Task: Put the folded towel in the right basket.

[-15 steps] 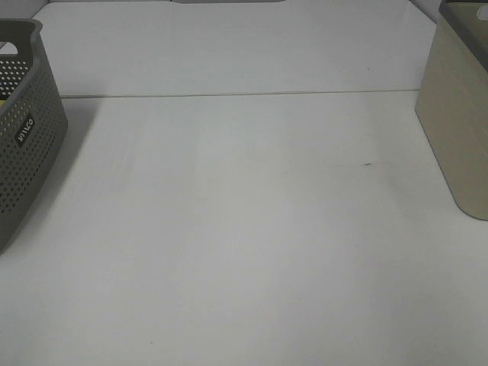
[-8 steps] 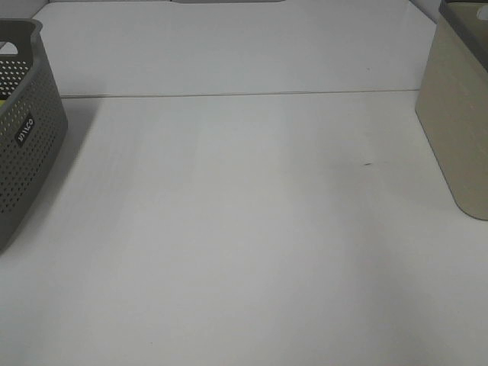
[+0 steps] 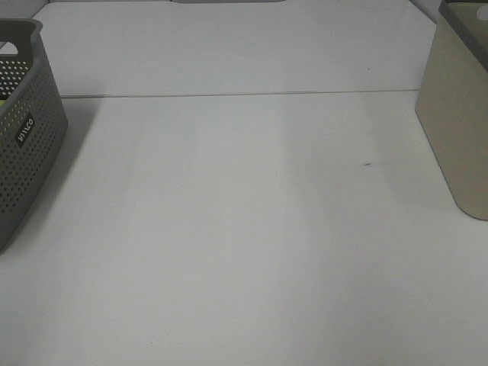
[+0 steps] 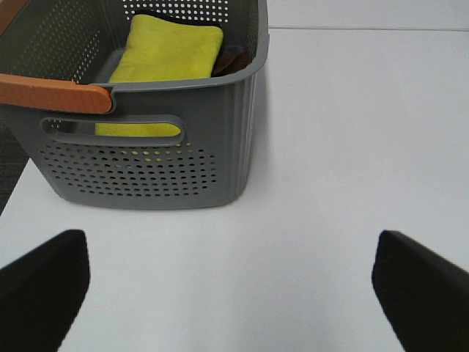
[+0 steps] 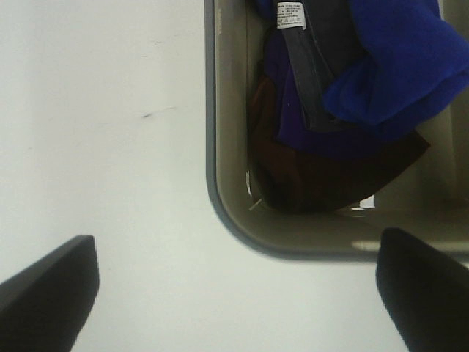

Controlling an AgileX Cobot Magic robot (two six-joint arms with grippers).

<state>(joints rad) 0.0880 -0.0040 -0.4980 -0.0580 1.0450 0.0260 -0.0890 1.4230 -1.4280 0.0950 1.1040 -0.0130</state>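
Grey perforated plastic basket (image 3: 23, 130) at the left edge of the white bench (image 3: 244, 229), partly cut off in the high view; small label on its side wall. The left wrist view shows its slotted handle opening, an orange strip (image 4: 55, 97) along the near rim, and inside it a folded yellow towel (image 4: 165, 55) lying flat, with something dark reddish tucked just beside it against the right wall.

Left end effector (image 4: 234, 282): released, its two dark fingers spread wide over bare bench, near the grey basket and grasping nothing.

Centre of the bench: plain white surface with a seam line running across the far side and one small dark mark (image 3: 367, 163) toward the right.

Beige smooth-walled basket (image 3: 457, 114) at the right edge (grey rim, rounded corner). The right wrist view looks down into it: a bright blue towel (image 5: 396, 62) on top, a grey strap with a white tag (image 5: 291, 15) beside it, darker purple and brown cloth beneath.

Right end effector (image 5: 234, 286): released, fingers wide apart above the basket's near corner, holding nothing.
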